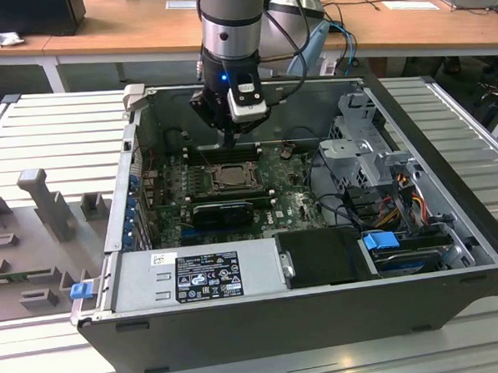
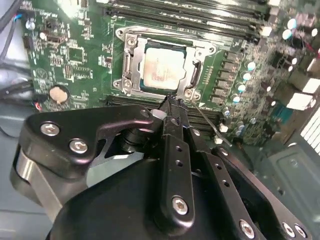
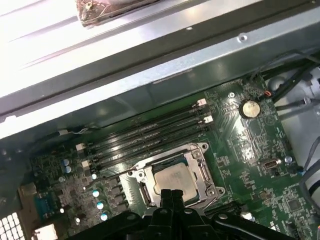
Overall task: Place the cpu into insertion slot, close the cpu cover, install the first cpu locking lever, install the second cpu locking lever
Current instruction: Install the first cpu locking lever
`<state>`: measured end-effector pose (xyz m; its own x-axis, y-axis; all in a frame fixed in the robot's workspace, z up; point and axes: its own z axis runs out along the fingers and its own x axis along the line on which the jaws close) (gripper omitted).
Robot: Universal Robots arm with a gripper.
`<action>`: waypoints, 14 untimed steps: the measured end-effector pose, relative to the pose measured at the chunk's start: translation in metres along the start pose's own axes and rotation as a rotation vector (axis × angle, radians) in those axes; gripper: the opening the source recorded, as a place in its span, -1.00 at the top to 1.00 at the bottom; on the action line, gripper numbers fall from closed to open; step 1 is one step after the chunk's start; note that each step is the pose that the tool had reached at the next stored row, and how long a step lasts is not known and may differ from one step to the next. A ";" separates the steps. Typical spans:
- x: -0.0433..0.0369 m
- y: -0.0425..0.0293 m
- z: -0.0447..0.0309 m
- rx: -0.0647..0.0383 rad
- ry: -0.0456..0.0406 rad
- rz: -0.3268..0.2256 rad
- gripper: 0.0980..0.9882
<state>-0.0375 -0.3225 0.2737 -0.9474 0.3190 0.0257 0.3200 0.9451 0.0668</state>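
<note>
Black end effector (image 2: 172, 102), fingers clenched together with nothing visible between them, hangs at the slot's (image 2: 150, 89) edge. Beyond it, the cpu (image 2: 162, 67) sits in the slot mid-motherboard (image 2: 70, 55), with the cover (image 2: 131, 65) flat around it.

The exterior view looks down from above one long side onto the open computer case (image 1: 264, 319). Both wrist views hang close over the green board (image 3: 250, 145), from different sides, sharing the socket (image 2: 131, 60).
</note>
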 end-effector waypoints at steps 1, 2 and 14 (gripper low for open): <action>0.0000 0.0000 0.0001 0.000 0.0007 -0.036 0.98; 0.0000 0.0000 0.0003 0.001 0.0021 -0.072 0.98; 0.0000 -0.0001 0.0015 0.008 0.0217 -0.397 0.98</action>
<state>-0.0375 -0.3225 0.2721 -0.9972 -0.0724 0.0206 -0.0709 0.9952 0.0680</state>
